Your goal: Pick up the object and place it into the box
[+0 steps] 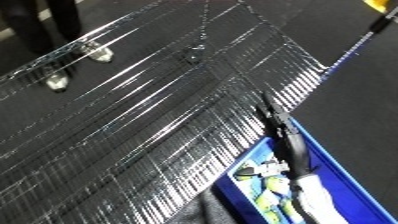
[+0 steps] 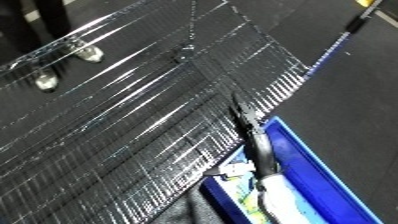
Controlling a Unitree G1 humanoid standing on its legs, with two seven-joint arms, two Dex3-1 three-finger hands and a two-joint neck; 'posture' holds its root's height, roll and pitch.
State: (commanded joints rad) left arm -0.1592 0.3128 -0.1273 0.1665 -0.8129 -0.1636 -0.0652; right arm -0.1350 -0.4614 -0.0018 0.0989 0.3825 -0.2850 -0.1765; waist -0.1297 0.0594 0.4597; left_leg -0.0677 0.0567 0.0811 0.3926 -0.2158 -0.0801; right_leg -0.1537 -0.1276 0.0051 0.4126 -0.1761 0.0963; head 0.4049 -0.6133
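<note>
My right hand [image 1: 286,136] reaches up from the lower right on its white forearm [image 1: 311,197]. Its black fingers are straight and slim, their tips at the near edge of a shiny wire-mesh surface [image 1: 151,110]. Nothing shows between the fingers. Under the hand and forearm stands the blue bin [image 2: 311,165], with several yellow, blue and white packets [image 1: 266,195] lying in it. A small dark object [image 1: 194,53] rests far out on the mesh, well beyond the fingertips. My left hand is in no view.
Two pale small things [image 1: 98,52] [image 1: 58,82] show at the mesh's far left; they are a person's shoes. A blue and white striped pole [image 1: 355,47] runs along the dark floor at upper right. A person's dark legs [image 1: 53,20] stand at upper left.
</note>
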